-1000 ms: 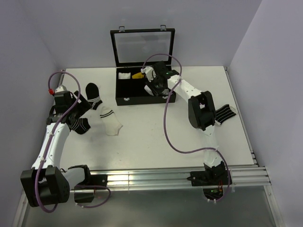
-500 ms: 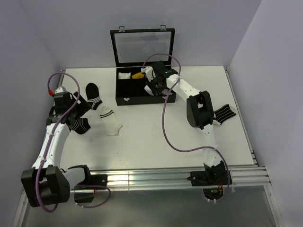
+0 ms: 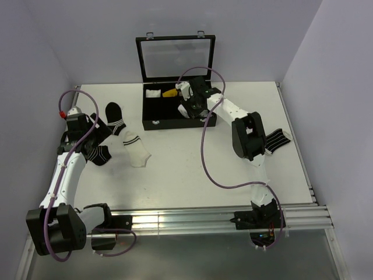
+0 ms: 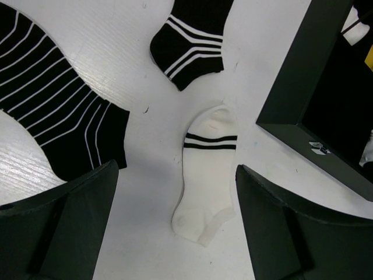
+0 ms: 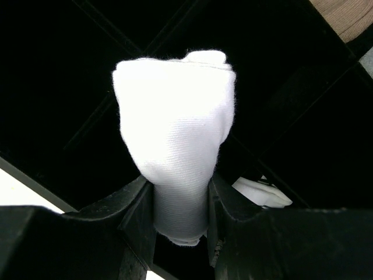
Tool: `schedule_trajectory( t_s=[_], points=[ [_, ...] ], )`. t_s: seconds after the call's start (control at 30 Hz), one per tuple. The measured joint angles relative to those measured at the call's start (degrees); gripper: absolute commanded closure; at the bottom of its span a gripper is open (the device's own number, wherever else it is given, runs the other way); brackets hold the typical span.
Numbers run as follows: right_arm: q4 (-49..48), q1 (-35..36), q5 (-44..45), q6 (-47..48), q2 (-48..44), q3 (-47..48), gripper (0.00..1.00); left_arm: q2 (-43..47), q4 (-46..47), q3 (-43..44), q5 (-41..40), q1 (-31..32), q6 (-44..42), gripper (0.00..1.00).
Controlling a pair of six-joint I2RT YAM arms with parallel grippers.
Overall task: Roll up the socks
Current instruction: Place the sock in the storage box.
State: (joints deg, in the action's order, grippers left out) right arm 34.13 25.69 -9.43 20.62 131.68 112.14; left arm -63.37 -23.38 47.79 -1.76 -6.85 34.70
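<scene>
- Right wrist view: the right gripper (image 5: 180,199) is clamped on a rolled sock (image 5: 175,131), a plain white bundle. Both fingers (image 5: 140,210) press its narrow lower end, and the wider top bulges out beyond them.
- Behind the bundle are the dark dividers of the black box (image 5: 87,58); which compartment it hangs over cannot be told.
- Top external view: that gripper (image 3: 189,108) sits over the right part of the open box (image 3: 175,123), near its front wall.
- A lined sock (image 3: 278,140) lies flat at the right side of the table (image 3: 192,163), partly hidden under the right arm, well apart from both grippers.
- Left wrist view: the left gripper (image 4: 176,169) has its jaws wide apart and holds nothing.
- Between its fingers lies a cream sock (image 4: 207,175) with two dark bands; two black striped socks (image 4: 64,116) lie just beside it, to the left.
</scene>
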Motion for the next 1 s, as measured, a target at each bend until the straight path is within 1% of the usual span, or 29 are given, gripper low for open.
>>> schedule_trajectory(
  t_s=[0.17, 0.27, 0.37, 1.0],
  points=[
    [-0.07, -0.15, -0.55, -0.28, -0.20, -0.09, 0.58, 0.00, 0.04, -0.07, -0.02, -0.09, 0.00, 0.13],
    [-0.24, -0.20, -0.74, -0.28, -0.59, -0.46, 0.52, 0.00, 0.09, -0.26, -0.02, -0.09, 0.00, 0.13],
    [-0.39, -0.24, -1.16, -0.24, -0.94, -0.68, 0.50, 0.00, 0.11, -0.33, 0.00, -0.09, 0.00, 0.13],
    [1.03, -0.50, -2.29, 0.07, -1.73, -0.33, 0.44, 0.00, 0.17, -0.33, 0.00, -0.09, 0.00, 0.14]
  ],
)
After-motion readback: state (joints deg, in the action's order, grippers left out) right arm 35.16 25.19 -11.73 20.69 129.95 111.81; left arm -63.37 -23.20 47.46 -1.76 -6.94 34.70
